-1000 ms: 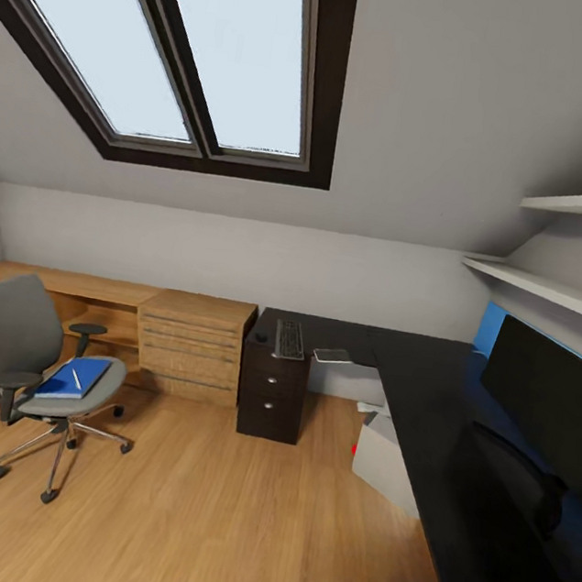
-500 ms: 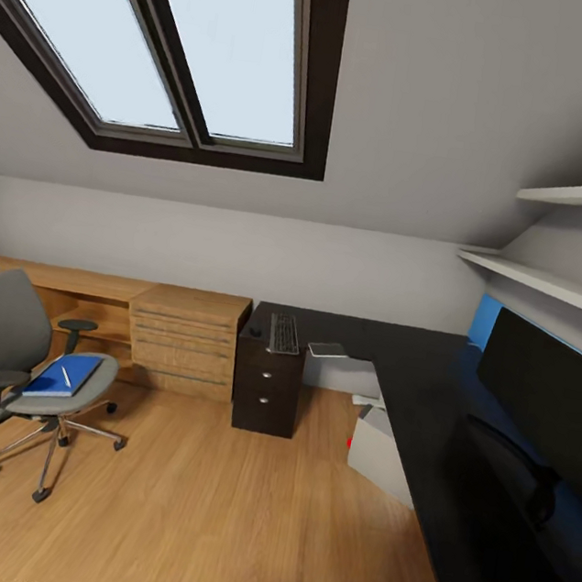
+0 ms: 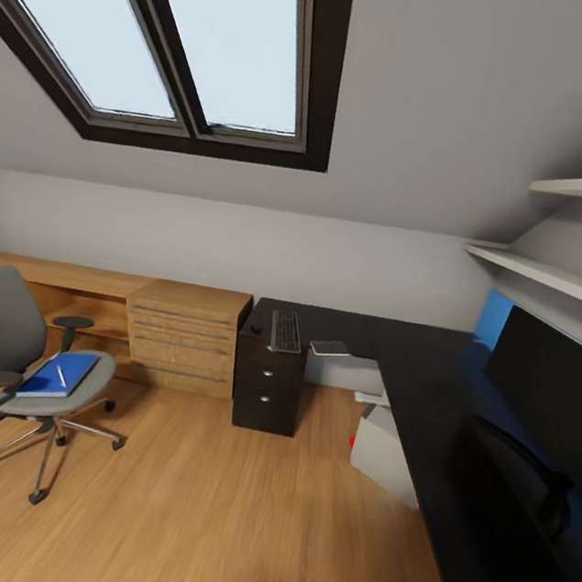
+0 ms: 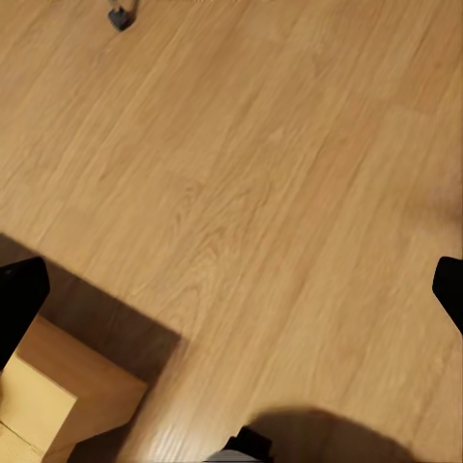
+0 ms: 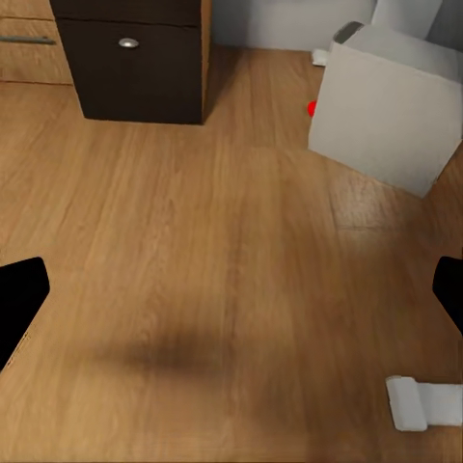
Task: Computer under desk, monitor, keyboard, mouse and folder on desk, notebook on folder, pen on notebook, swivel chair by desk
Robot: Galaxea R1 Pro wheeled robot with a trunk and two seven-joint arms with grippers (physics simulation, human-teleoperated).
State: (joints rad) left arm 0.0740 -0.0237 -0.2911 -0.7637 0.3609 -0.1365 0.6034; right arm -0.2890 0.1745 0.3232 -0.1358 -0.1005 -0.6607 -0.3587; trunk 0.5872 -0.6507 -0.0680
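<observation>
open wood floor [image 3: 206, 501] spreads at 6 o'clock. one swivel chair [image 3: 12, 363] at 8 o'clock carries one blue folder [image 3: 59, 375] with one pen [image 3: 61, 375]. one black tabletop [image 3: 426, 384] runs from 12 to 4 o'clock, edge facing the floor, bearing one keyboard [image 3: 285, 330] and one monitor [image 3: 550, 392]; one computer [image 3: 388, 453] beneath. both jaws spread, released.

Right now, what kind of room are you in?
Likely an attic bedroom used as a home office: skylight windows in a sloped ceiling, an L-shaped black desk with a monitor, and a swivel chair.
</observation>
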